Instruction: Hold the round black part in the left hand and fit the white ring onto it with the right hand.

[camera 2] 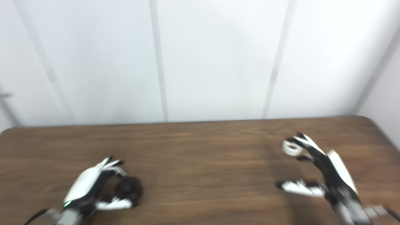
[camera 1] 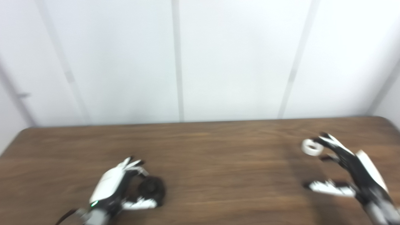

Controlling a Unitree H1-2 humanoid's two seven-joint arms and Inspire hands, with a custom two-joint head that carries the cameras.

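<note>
The picture is blurred. The round black part (camera 1: 152, 187) is held in my left hand at the front left. My left hand (camera 1: 118, 187) sits just left of it, fingers behind it and thumb in front, holding it between them. The white ring (camera 1: 312, 147) lies on the table at the right. My right hand (camera 1: 347, 170) is open beside it; its fingertips (camera 1: 326, 140) reach the ring's right edge while the thumb points left, well in front of the ring.
A white panelled wall (camera 1: 200, 62) rises behind the table's far edge. The table's rounded corners show at the back left and back right. Bare wood lies between the two hands.
</note>
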